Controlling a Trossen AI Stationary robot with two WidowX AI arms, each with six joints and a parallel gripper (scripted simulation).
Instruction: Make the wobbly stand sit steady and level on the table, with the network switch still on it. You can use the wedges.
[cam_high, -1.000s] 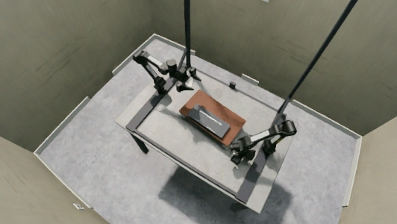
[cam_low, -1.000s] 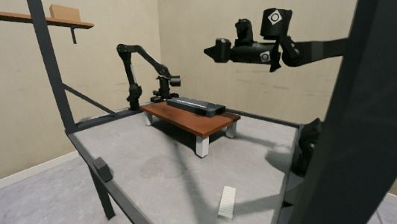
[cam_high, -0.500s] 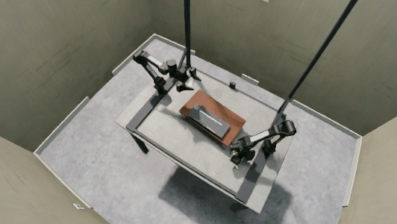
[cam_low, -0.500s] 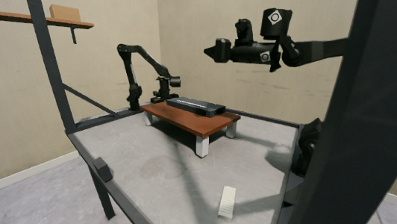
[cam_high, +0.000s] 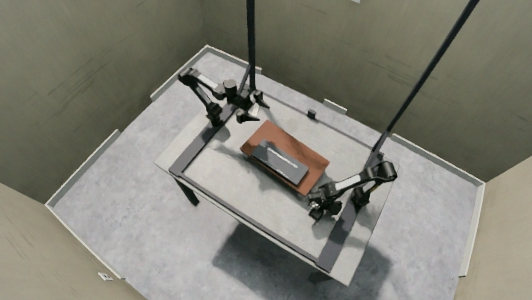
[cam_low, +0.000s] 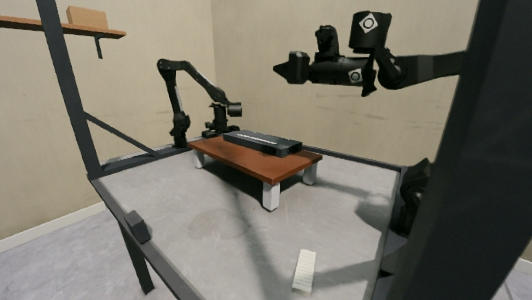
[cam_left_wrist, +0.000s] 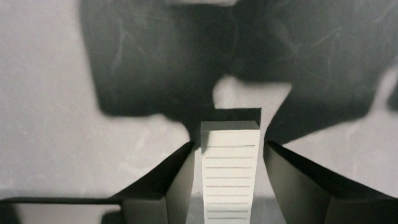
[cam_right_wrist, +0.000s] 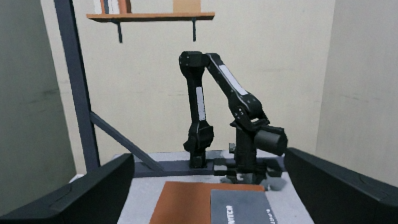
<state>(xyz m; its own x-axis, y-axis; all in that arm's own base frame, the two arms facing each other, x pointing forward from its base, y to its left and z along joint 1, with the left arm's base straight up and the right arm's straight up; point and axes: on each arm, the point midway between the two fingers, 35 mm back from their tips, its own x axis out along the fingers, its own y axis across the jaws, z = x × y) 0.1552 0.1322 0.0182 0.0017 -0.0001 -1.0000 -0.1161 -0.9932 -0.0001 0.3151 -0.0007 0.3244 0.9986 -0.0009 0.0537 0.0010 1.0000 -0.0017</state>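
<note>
The brown stand (cam_high: 269, 131) (cam_low: 240, 158) (cam_right_wrist: 177, 202) stands on white legs, with the dark network switch (cam_high: 282, 164) (cam_low: 262, 142) (cam_right_wrist: 239, 207) on its top. Any tilt or gap under a leg is too small to tell. My left gripper (cam_high: 313, 205) (cam_left_wrist: 228, 148) is low at one end of the stand, open, with a pale ridged wedge (cam_left_wrist: 229, 172) between its fingers and a narrow gap on each side. A second wedge (cam_low: 304, 272) lies on the table beyond the stand's other end. My right gripper (cam_high: 263, 113) is open and empty, high above the table.
The table (cam_high: 225, 185) (cam_low: 175, 200) has a dark frame along its edges, with upright posts (cam_high: 251, 45) (cam_low: 67, 90). A small dark block (cam_high: 311, 114) (cam_low: 137, 226) sits on one frame rail. A wall shelf (cam_low: 30, 25) (cam_right_wrist: 150, 17) is behind.
</note>
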